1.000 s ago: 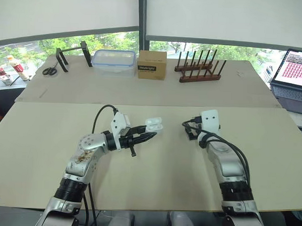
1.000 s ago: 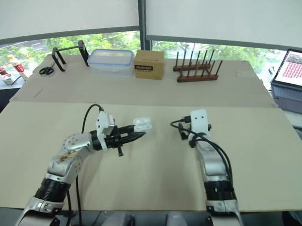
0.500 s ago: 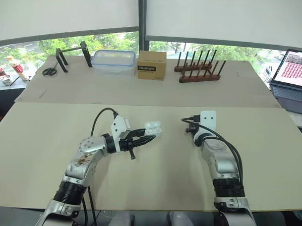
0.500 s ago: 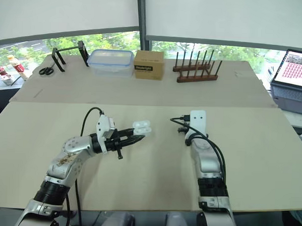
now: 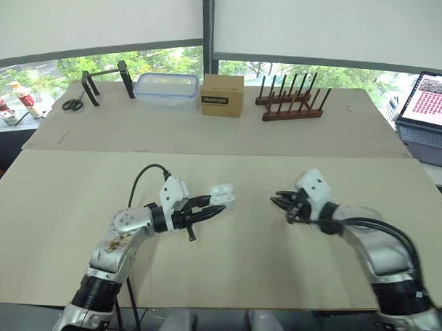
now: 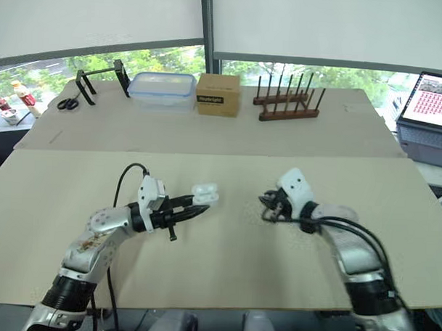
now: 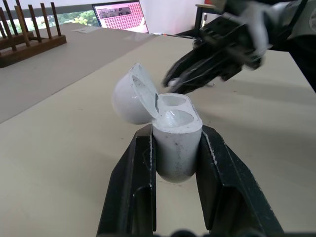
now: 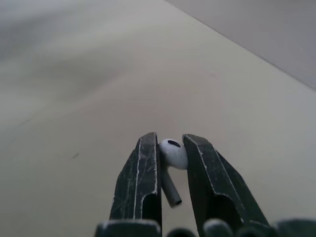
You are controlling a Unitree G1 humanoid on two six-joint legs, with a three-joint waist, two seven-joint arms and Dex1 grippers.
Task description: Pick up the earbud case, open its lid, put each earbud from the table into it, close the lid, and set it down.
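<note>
Left wrist view: the left end effector (image 7: 176, 133) pinches the white earbud case (image 7: 171, 153), lid flipped open, over the bench (image 5: 224, 274). Nearby, the right end effector (image 8: 170, 144) pinches one earbud (image 8: 174, 154).

Table layout, near to far
At mid-table (image 5: 224, 274), the earbud case (image 5: 221, 192) sits in the left gripper (image 7: 177, 143); the right gripper (image 5: 281, 202), to its right, pinches an earbud (image 8: 173, 153). Along the far edge, left to right: scissors (image 5: 73, 104), stand (image 5: 106, 78), container (image 5: 166, 90), box (image 5: 223, 95), rack (image 5: 292, 102), laptop (image 5: 432, 107).
</note>
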